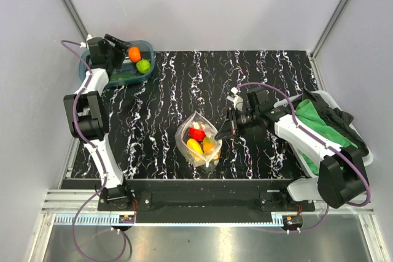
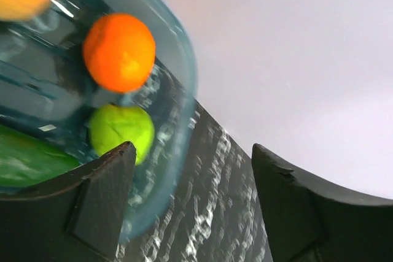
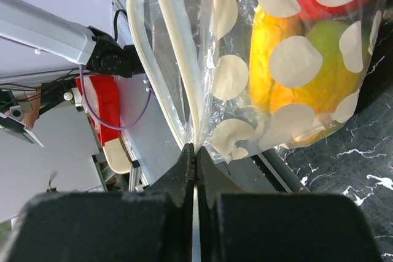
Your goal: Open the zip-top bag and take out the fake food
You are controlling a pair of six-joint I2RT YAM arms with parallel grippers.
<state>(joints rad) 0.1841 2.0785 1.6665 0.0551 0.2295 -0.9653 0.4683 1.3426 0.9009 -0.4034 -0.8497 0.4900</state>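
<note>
The zip-top bag [image 1: 198,142] lies mid-table, clear with pale dots, holding red, yellow and orange fake food [image 1: 197,134]. My right gripper [image 1: 220,133] is shut on the bag's right edge. In the right wrist view its jaws [image 3: 195,148] pinch the plastic by the zip strip [image 3: 175,59], and yellow fruit [image 3: 270,72] shows through the bag. My left gripper [image 1: 126,44] hangs open over the blue tub [image 1: 147,46] at the far left. Nothing sits between its fingers [image 2: 192,148]. An orange piece [image 2: 119,52] and a lime-green piece [image 2: 121,128] lie in the tub.
A white bin [image 1: 331,99] with a green cloth [image 1: 316,124] stands at the right edge, under the right arm. The black marbled mat [image 1: 184,84] covers the table. Grey walls close in the back and both sides.
</note>
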